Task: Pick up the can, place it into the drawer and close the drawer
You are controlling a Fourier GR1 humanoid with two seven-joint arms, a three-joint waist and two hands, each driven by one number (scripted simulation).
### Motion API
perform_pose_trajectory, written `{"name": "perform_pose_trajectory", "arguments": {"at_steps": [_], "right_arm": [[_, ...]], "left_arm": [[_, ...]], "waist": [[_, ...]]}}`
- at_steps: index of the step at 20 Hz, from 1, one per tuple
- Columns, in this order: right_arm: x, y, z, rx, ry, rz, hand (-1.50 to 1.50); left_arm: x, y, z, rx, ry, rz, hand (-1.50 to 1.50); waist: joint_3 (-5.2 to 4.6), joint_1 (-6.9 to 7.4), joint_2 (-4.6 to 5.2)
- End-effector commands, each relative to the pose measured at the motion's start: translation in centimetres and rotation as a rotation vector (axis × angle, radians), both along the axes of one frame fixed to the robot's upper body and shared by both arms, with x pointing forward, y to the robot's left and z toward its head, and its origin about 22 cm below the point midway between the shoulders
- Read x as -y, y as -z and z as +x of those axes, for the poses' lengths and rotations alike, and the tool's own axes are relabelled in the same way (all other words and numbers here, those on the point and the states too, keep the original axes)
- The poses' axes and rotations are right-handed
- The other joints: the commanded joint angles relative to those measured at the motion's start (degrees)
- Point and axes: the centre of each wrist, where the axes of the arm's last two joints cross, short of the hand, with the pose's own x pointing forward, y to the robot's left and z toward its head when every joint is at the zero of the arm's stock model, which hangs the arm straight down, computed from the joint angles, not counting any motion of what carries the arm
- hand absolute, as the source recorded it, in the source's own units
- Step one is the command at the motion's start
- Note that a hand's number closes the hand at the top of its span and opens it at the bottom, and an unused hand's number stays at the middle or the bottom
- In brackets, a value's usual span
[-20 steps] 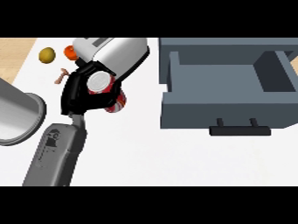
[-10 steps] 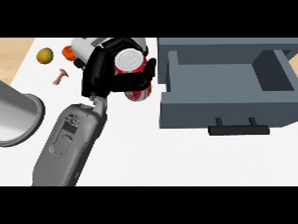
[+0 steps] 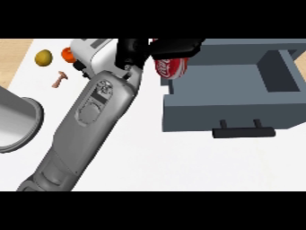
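Note:
A red can point(image 3: 172, 68) with white lettering is held up in my left hand point(image 3: 145, 49), whose black fingers curl round its top. The can hangs tilted over the left wall of the open grey drawer point(image 3: 234, 105), near its back left corner. My grey left forearm point(image 3: 92, 117) runs in from the lower left edge. The drawer's inside shows nothing in it, and its black handle point(image 3: 243, 132) faces me. The right hand does not show.
A large grey cylinder point(image 3: 6, 119) fills the left edge. At the back left lie a yellow fruit point(image 3: 43, 57), an orange object point(image 3: 67, 54) and a small brown item point(image 3: 60, 80). A white object point(image 3: 92, 47) sits partly behind the arm.
My left hand has carried the can to the right and farther back, from the middle of the counter to the drawer's left wall. The drawer has not moved.

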Motion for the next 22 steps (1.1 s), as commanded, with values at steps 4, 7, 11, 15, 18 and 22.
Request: {"name": "perform_pose_trajectory", "arguments": {"at_steps": [4,7,11,15,18,22], "right_arm": [[0.5,0.5,-0.1,-0.010,-0.003,-0.005,-1.50],[1.2,0.4,-0.7,0.006,0.019,0.012,-1.50],[0.9,0.4,0.7,-0.002,-0.017,0.000,-1.50],[-0.7,0.6,1.1,-0.011,-0.014,-0.008,-1.50],[-0.1,0.9,0.3,-0.022,-0.024,-0.002,-1.50],[-0.1,0.5,1.7,0.020,-0.030,-0.002,-1.50]], "left_arm": [[4.7,-3.7,0.7,0.016,-0.037,0.025,1.50],[4.4,-3.5,2.2,-0.003,-0.012,0.047,1.50],[5.8,-3.9,2.5,-0.026,-0.024,0.064,1.50],[6.1,-4.3,3.4,-0.024,-0.017,0.085,1.50],[5.9,-2.2,3.7,-0.045,-0.030,0.101,1.50],[7.2,-1.9,3.1,-0.030,-0.046,0.129,1.50]], "waist": [[0.03,-0.73,0.04],[0.04,-0.76,0.12],[0.05,-1.26,0.29],[0.04,-1.07,0.39],[0.06,-1.56,0.36],[0.10,-2.56,0.51]]}}
